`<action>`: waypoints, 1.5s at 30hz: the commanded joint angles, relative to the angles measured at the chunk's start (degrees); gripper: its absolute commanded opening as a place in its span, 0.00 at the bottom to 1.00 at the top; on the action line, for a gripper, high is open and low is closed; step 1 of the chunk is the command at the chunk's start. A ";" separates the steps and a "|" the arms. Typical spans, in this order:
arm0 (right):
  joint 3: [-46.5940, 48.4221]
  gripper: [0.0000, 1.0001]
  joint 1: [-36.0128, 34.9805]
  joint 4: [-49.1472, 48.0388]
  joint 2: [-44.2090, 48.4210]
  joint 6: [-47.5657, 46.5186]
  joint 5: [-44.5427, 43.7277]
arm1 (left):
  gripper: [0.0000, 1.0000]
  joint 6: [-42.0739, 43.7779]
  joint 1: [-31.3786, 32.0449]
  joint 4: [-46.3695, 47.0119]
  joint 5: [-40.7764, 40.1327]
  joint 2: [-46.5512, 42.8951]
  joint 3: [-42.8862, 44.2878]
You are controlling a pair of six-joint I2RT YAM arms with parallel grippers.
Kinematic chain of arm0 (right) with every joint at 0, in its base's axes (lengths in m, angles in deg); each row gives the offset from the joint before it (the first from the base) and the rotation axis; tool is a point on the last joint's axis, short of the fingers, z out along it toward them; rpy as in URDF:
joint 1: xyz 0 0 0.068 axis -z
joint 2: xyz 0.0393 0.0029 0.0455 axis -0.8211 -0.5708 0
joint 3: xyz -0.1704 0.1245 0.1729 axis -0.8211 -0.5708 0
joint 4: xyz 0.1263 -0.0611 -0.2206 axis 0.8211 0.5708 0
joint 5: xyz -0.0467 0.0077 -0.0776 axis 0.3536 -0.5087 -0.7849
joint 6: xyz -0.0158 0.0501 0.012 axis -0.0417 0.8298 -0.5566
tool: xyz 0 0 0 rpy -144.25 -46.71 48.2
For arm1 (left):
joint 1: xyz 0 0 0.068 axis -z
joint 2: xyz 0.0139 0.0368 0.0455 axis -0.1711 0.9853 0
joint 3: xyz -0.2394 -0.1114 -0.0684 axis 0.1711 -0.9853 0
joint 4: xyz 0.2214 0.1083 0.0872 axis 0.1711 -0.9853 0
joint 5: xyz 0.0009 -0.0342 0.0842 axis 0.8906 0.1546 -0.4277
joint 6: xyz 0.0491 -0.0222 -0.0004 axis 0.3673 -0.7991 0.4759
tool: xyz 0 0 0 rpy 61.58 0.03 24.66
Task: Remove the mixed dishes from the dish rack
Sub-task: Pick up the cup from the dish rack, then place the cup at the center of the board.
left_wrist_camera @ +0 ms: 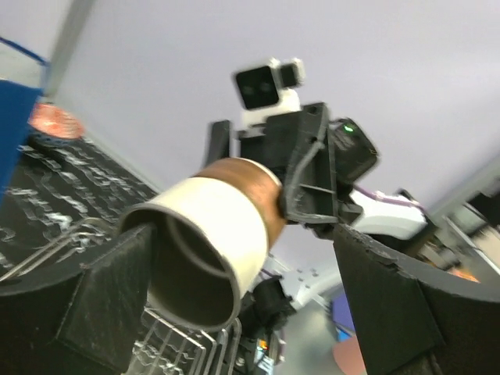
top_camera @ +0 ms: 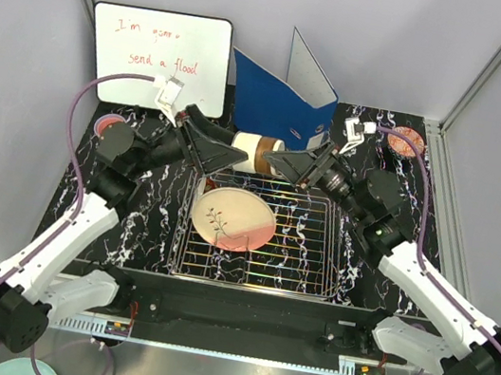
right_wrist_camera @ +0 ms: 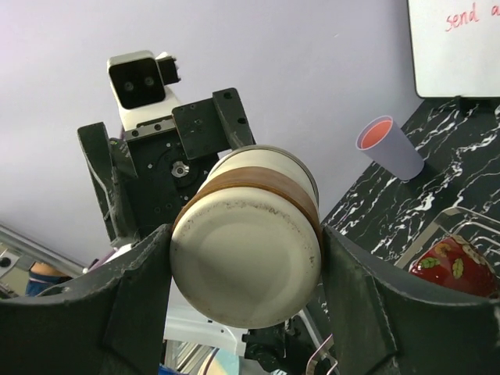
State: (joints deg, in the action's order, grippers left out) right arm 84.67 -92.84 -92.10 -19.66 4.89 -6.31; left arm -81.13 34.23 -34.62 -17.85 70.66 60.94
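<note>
The cream-brown cup [top_camera: 258,153] hangs sideways in the air over the back edge of the dish rack [top_camera: 302,254]. My right gripper [top_camera: 278,163] is shut on its base end, with a finger on each side [right_wrist_camera: 246,242]. My left gripper [top_camera: 233,158] faces the cup's open mouth [left_wrist_camera: 211,234]; its jaws are wide open [left_wrist_camera: 242,258], with one finger beside the rim and the other well apart. The cream-and-pink plate [top_camera: 238,220] with the sprig lies in the rack. A lavender cup [right_wrist_camera: 388,146] sits on the table left of the rack, and a red-patterned bowl sits in the rack's back left corner.
A whiteboard [top_camera: 157,56] and a blue ring binder [top_camera: 280,96] stand at the back. Another red-patterned bowl [top_camera: 406,139] sits at the back right corner of the black marbled table [top_camera: 372,266]. The lavender cup also shows at the far left [top_camera: 109,130].
</note>
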 commanded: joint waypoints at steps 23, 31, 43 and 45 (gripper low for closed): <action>10.16 0.88 0.12 38.05 5.21 -17.15 -29.58 | 0.00 21.14 -6.34 -67.60 -51.77 4.03 21.53; 10.70 0.90 0.12 48.70 1.60 -19.00 -34.86 | 0.00 22.10 -11.02 -76.50 -77.52 0.26 18.11; 7.71 0.89 0.12 47.73 6.69 -22.69 -35.04 | 0.00 20.43 -28.75 -72.82 -62.72 15.62 16.96; 7.09 0.89 0.12 47.73 8.01 -22.69 -34.78 | 0.00 20.70 -30.79 -70.89 -57.82 17.74 16.53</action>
State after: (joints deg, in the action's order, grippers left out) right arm 92.91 -92.82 -43.84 -14.56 -15.99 -39.14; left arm -60.41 7.78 -110.55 -85.06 85.37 77.02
